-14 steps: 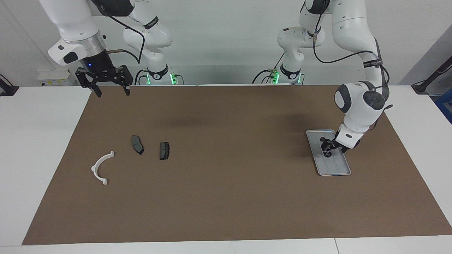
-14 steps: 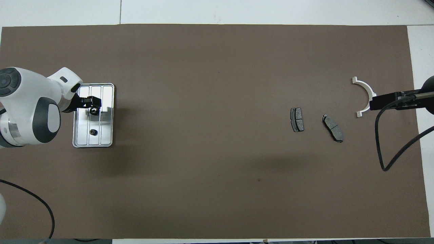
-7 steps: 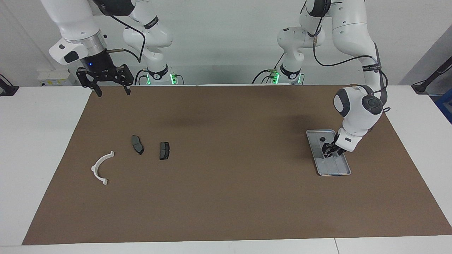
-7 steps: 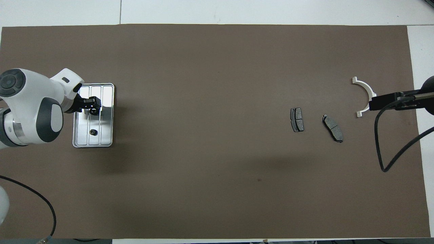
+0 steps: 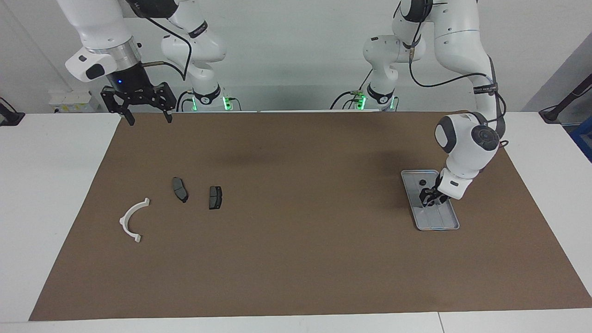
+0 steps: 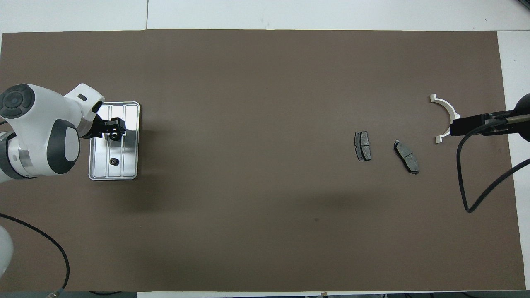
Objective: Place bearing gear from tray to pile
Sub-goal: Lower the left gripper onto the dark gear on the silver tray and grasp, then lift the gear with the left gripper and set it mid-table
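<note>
The silver-grey tray (image 5: 432, 227) lies at the left arm's end of the brown mat and also shows in the overhead view (image 6: 114, 178). My left gripper (image 5: 428, 199) hangs just above the tray's middle, part open over a small dark bearing gear (image 6: 112, 134). A second small dark gear (image 6: 112, 161) lies in the tray, nearer to the robots (image 5: 421, 182). The pile lies toward the right arm's end: two dark brake pads (image 5: 180, 189) (image 5: 215, 197) and a white half-ring bracket (image 5: 133, 220). My right gripper (image 5: 147, 118) waits open, high over the mat's edge.
The brown mat (image 5: 296, 240) covers most of the white table. The right arm's black cable (image 6: 466, 174) hangs over the mat beside the bracket (image 6: 444, 116) and pads (image 6: 362, 145) (image 6: 406, 156).
The left gripper's fingers have drawn closer together over the tray and its wrist has shifted a little. The right gripper has risen slightly. The parts on the mat have not moved.
</note>
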`<act>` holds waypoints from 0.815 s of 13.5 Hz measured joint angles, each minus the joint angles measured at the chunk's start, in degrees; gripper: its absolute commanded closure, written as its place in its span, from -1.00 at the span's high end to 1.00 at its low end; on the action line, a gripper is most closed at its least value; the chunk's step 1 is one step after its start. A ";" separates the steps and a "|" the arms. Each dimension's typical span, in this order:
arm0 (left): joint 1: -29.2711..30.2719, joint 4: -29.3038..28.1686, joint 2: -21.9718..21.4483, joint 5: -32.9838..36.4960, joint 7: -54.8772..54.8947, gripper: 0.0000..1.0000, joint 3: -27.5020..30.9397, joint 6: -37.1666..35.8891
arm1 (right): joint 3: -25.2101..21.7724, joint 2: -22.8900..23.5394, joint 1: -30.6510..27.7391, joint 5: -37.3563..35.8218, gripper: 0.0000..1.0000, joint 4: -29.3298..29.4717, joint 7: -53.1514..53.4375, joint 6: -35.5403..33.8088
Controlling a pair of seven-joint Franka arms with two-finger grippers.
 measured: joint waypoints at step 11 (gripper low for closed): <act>-0.01 -0.57 0.01 0.00 -0.26 -0.10 -0.05 0.00 | 0.61 -0.78 2.01 0.26 1.00 -0.13 0.02 -0.12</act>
